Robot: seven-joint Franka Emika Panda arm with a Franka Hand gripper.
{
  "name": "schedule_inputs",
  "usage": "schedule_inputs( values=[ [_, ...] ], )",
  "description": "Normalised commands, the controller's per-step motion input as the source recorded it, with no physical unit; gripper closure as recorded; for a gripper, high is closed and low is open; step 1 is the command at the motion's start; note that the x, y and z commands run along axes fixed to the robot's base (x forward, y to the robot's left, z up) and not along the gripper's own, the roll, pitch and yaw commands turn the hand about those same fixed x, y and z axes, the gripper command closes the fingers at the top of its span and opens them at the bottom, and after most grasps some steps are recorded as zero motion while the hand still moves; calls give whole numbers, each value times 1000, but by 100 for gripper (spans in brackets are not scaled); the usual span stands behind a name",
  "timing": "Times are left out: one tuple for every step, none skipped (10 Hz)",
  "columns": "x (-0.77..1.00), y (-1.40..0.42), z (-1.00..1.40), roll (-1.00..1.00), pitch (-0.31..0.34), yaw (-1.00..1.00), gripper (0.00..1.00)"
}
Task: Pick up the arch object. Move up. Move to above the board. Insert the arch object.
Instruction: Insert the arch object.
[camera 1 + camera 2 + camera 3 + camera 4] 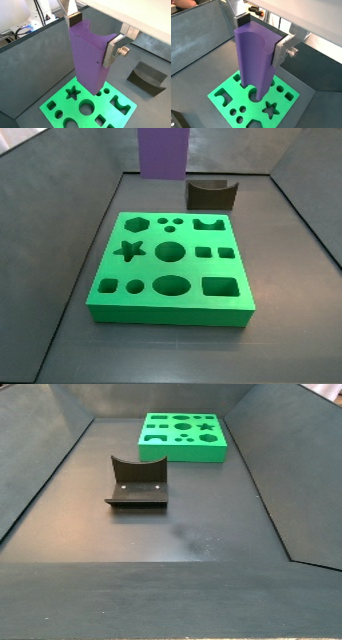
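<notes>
Robot lab test cell: dark grey bin with sloped walls (54, 454), fixture (136, 482) at centre left on its floor, gripper (97, 37) near frame top, loose cables (23, 29) upper left outside.

No text, label, brand, number or sign can be read in any view. The gripper (95, 31), clamped on the arch object (89, 55) above the board (55, 107), bears no legible marking, and neither do those two pieces.
</notes>
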Motion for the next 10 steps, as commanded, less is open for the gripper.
schedule_inputs(
  values=[
    [0,0,-109,-53,0,0,100],
    [0,0,0,0,-19,0,100],
    [0,0,-137,0,0,0,100],
    [-114,0,-177,210,117,-886,100],
    [-134,0,-123,171,86,-943,100],
    [-66,0,-86,91,36,-1000,100],
    [-63,0,-86,94,37,-1000,100],
    [0,0,-83,20,46,-1000,100],
    [71,517,0,-71,66,89,100],
    [200,69,-83,-7,-9,729,100]
  ],
)
